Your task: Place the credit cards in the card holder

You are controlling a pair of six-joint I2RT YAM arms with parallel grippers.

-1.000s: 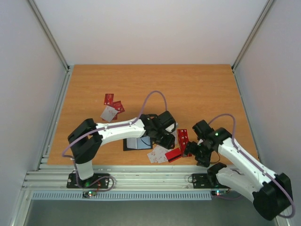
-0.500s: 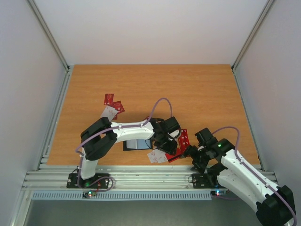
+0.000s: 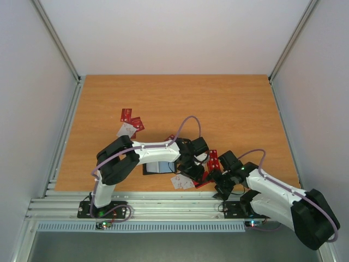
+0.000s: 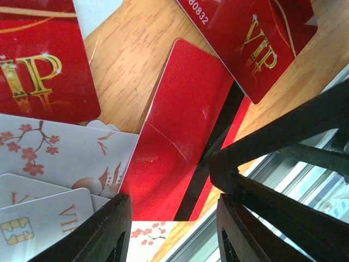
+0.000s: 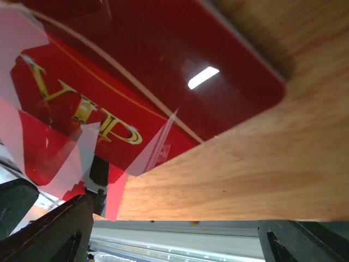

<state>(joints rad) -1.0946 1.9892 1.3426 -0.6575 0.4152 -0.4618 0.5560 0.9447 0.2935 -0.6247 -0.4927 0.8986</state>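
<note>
- The left pincer (image 4: 174, 210) is hanging low over the heap with its fingers (image 4: 103, 229) standing apart and clamping nothing. A plain red card (image 4: 180, 136) with a dark stripe is lying flat on the wood just beyond the gap.
- The right pincer (image 5: 174, 240) is also spread wide and gripping nothing, hovering close over a red VIP card (image 5: 98, 120) beside the near edge of the bench (image 3: 229, 103).
- From above, the two pincers are crowding the same heap of credit cards (image 3: 188, 180), which is sitting against the near edge, right of its middle. A smaller group (image 3: 130, 124) is lying well apart, toward the left edge.
- The card holder (image 3: 155, 168) is lying open just left of the heap, partly under the left forearm.
- Likely trouble:
  - Both pincers are working one small patch, so they could be knocking into each other.
  - The cards are thin, flat and overlapping, so a closing finger may be skating over one or dragging two at once.
  - A nudged card could be sliding off the near edge onto the rail (image 3: 163, 204).
- Against a second ago, the left arm is folding tighter and its pincer is sitting nearer the near edge. The right arm is lying lower and reaching further left, narrowing the gap between the two.
</note>
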